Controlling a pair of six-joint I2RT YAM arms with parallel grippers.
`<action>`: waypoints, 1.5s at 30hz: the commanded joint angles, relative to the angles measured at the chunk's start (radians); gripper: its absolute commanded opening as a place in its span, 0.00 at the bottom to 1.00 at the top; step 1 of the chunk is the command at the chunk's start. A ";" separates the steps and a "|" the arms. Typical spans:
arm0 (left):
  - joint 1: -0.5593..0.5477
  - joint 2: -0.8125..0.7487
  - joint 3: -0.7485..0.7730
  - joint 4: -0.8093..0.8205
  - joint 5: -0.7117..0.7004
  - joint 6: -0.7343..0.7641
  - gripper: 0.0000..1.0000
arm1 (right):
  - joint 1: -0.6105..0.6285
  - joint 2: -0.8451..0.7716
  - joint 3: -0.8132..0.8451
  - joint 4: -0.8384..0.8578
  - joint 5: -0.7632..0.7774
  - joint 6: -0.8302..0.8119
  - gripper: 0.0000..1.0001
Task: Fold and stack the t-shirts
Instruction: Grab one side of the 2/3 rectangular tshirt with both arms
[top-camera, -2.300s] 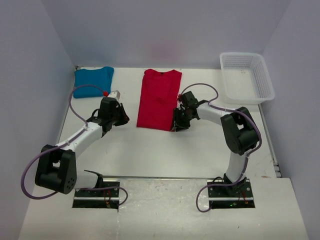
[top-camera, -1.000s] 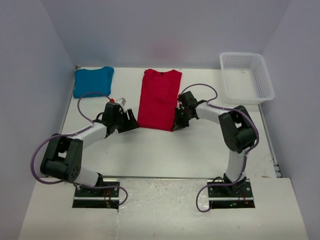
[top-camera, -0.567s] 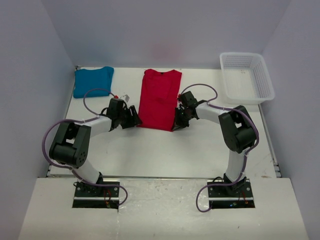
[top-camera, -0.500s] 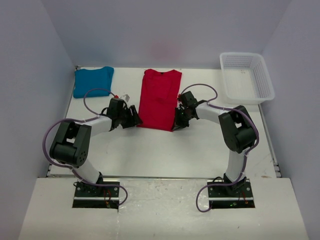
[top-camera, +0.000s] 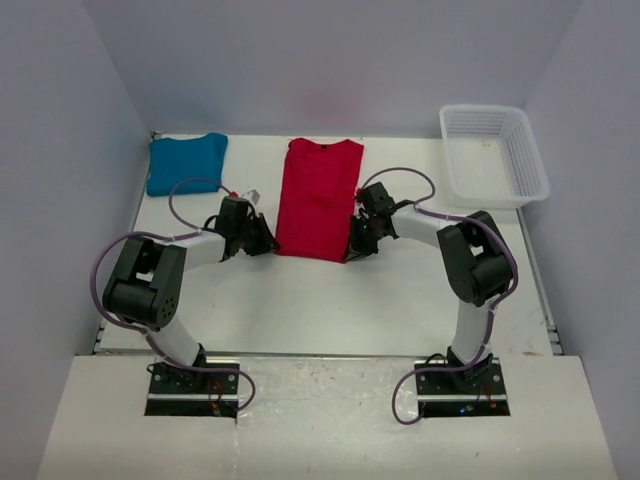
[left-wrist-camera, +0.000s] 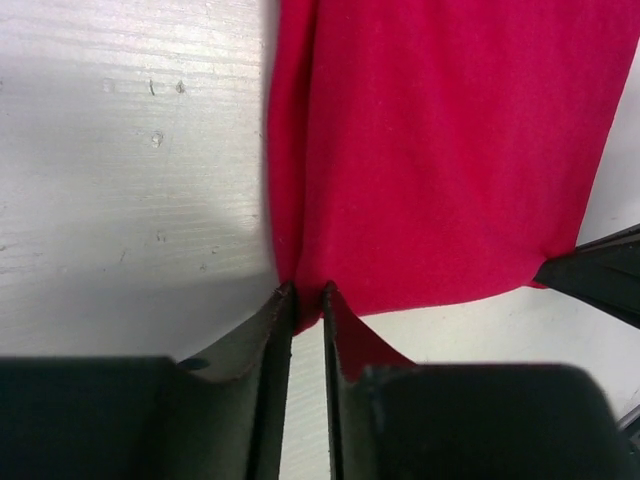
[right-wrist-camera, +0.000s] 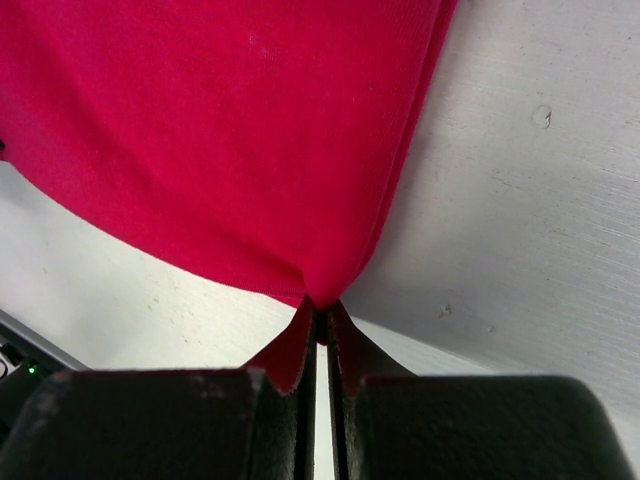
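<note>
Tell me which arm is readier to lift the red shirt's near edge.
Right. The right gripper pinches the red t-shirt at its near corner; the left gripper is still closing on its corner, a gap showing between its fingers.

The left gripper (left-wrist-camera: 308, 292) has travelled toward 3 o'clock until it reached the near-left corner of the red t-shirt (top-camera: 318, 200). Its jaws, which stood open a second ago, are now closing on that corner, and the cloth bunches slightly between them. The elbow (top-camera: 140, 285) of the left arm has swung toward 1 o'clock.
</note>
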 joint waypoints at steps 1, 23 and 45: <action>-0.004 0.019 -0.008 0.030 0.013 -0.002 0.15 | -0.002 0.026 -0.014 0.007 0.026 -0.012 0.00; -0.220 -0.408 -0.253 -0.032 0.024 -0.077 0.00 | 0.065 -0.264 -0.179 -0.042 0.181 -0.017 0.00; -0.486 -0.798 -0.460 -0.215 -0.145 -0.282 0.00 | 0.194 -0.702 -0.480 -0.092 0.217 0.045 0.00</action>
